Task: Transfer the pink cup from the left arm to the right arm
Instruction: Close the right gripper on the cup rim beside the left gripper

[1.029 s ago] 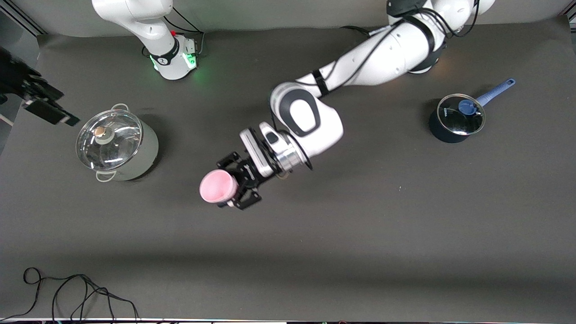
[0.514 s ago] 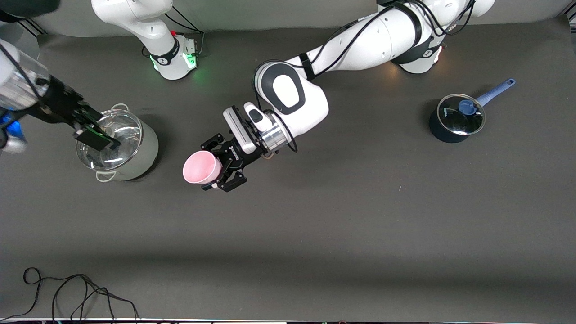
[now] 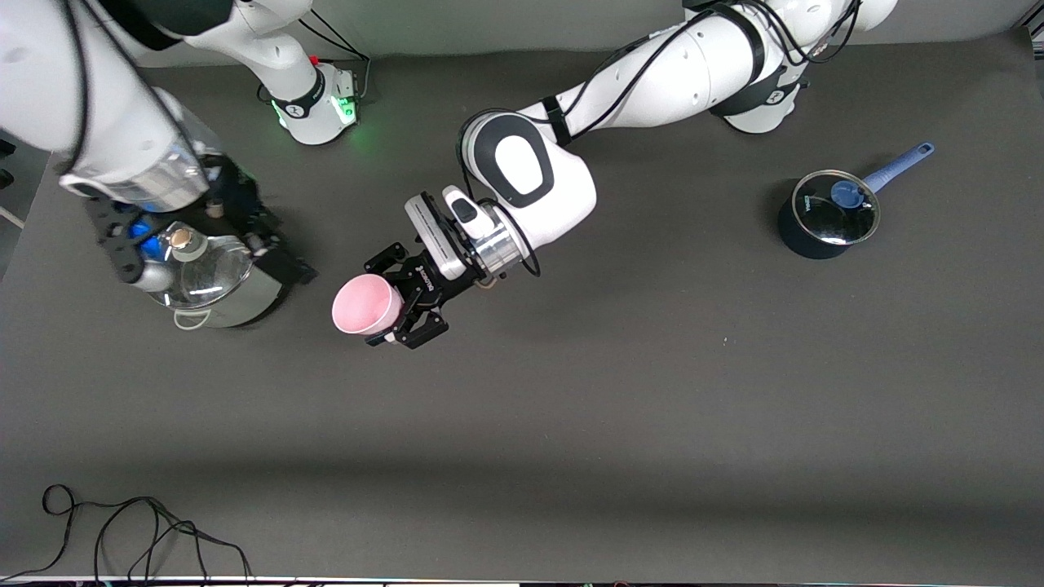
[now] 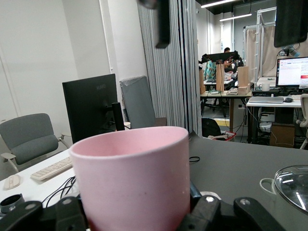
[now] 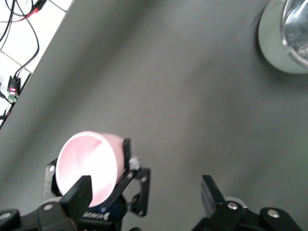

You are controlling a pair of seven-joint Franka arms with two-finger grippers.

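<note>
Table [image 3: 620, 456]: dark mat, both arm bases along one edge. Landmark for all places below: the big steel pot.

Big steel pot [image 3: 214, 277], glass lid on, stands toward the right arm's end of the table. A small dark saucepan [image 3: 825, 215] with a blue handle stands well apart from it, toward the left arm's end. A loose black cable [image 3: 139, 530] lies much nearer the front camera than the pot.

Right arm: reaches down over the pot; the right gripper [image 3: 281, 257] hangs just off the pot's rim on the side facing the cup. In the right wrist view its jaws stand wide apart with nothing between them, right gripper [image 5: 147, 195].

Left arm: stretched from its base toward the pot. The left gripper [image 3: 408, 297] is over bare table a short way from the pot, jaws clamped on the cup's lower body.

Pink cup [image 3: 366, 304]: held in the air beside the pot, standing roughly upright. Its long axis is roughly vertical, open mouth facing up. Left wrist view shows the cup [image 4: 134, 180] seated between the fingers [image 4: 219, 211], rim end free.

Judgement: handover step, not yet made. The cup lies close to the open right jaws, mouth facing up. The free rim half is the part to take; the right jaws must straddle the cup across its axis, clear of the left fingers.
</note>
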